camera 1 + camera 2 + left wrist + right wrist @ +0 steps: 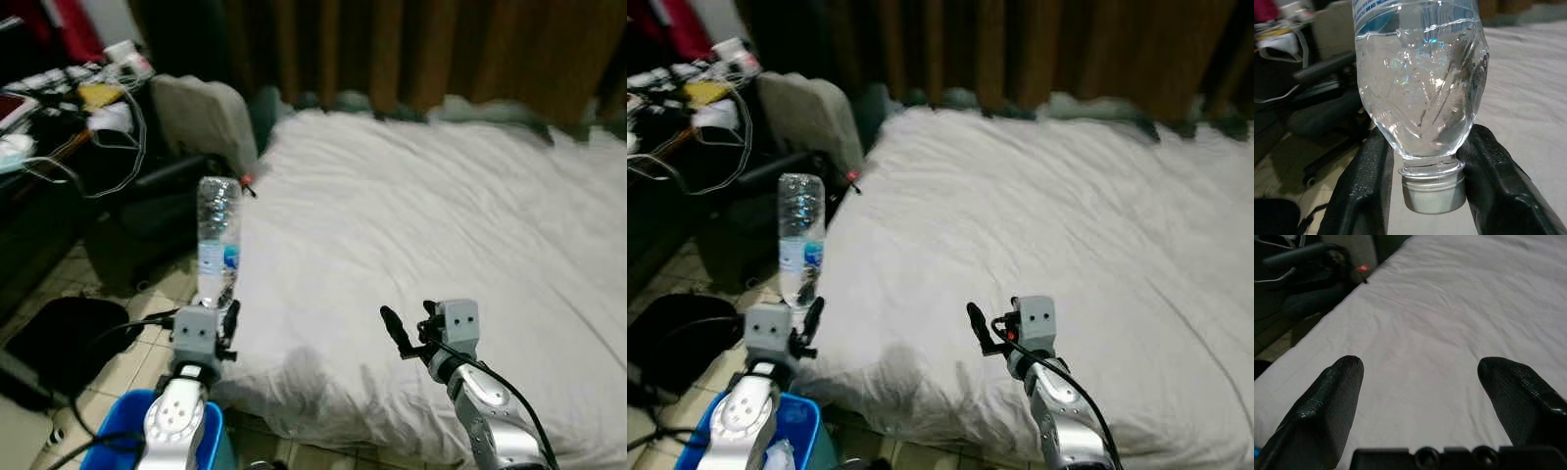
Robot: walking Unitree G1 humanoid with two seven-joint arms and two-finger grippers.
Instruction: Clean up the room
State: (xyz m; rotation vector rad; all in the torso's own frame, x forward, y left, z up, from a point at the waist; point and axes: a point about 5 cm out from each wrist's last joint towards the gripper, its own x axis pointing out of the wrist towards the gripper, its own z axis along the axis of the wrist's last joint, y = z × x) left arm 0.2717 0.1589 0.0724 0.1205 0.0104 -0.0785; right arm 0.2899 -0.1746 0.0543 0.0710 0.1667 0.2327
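My left gripper (221, 305) is shut on a clear plastic water bottle (217, 238) with a blue label, held upside down by its neck. In the left wrist view the bottle (1418, 83) sits between the two black fingers (1364, 191), silver cap (1433, 191) pointing down. The bottle hangs beside the left edge of the white bed (421, 245), above a blue bin (122, 421). My right gripper (407, 328) stands open over the bed's front part, nothing between its fingers (1327, 406).
A grey office chair (201, 122) stands at the bed's left corner. A cluttered dark desk (59, 108) with cables lies far left. A black bag (69, 338) rests on the tiled floor. Brown curtains (411, 49) hang behind the bed.
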